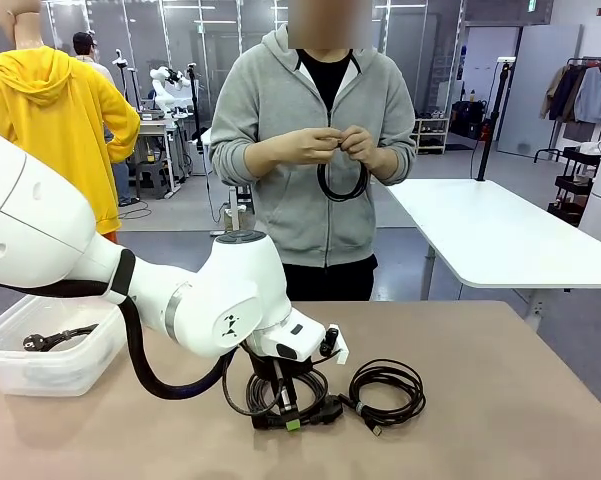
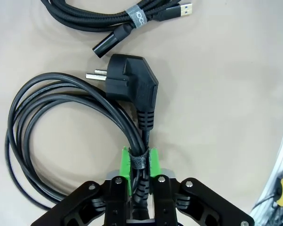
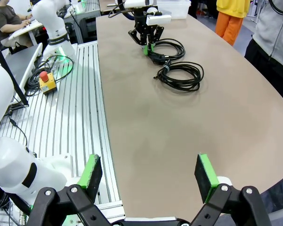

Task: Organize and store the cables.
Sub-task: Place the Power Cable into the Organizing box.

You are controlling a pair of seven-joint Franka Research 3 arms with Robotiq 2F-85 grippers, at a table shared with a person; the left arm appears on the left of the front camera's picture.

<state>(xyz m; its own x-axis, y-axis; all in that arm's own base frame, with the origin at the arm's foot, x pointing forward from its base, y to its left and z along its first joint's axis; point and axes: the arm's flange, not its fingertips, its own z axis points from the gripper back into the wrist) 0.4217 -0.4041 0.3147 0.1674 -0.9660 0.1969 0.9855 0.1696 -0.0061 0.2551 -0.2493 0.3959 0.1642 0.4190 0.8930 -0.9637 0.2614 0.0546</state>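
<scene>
Bin: a clear bin is set at the left edge of the counter; a dark cable end lies inside it.
Left tool: the left tool is lowered close to the counter's near edge, about mid-width. Its fingers are clamped on the power cable at the grey strap binding the coil.
Power cable: the coil lies flat on the counter. Its bound stem runs straight out along the tool's own axis, with the plug at the far end and the loop spread to one side.
Deciding relation: the bin lies to the left of the clamped coil, well apart, on the left arm's side. That arm is judged the nearer carrier, so a lift and a carry toward the left edge are called for.
Third cable: a small coil is held in the person's hands beyond the far edge.
Second cable: a tied coil rests just to the right of the clamped one, close to its plug.
Right tool: the right tool is held with its fingers wide apart and nothing between them, over the counter's right end, well apart from both coils.
</scene>
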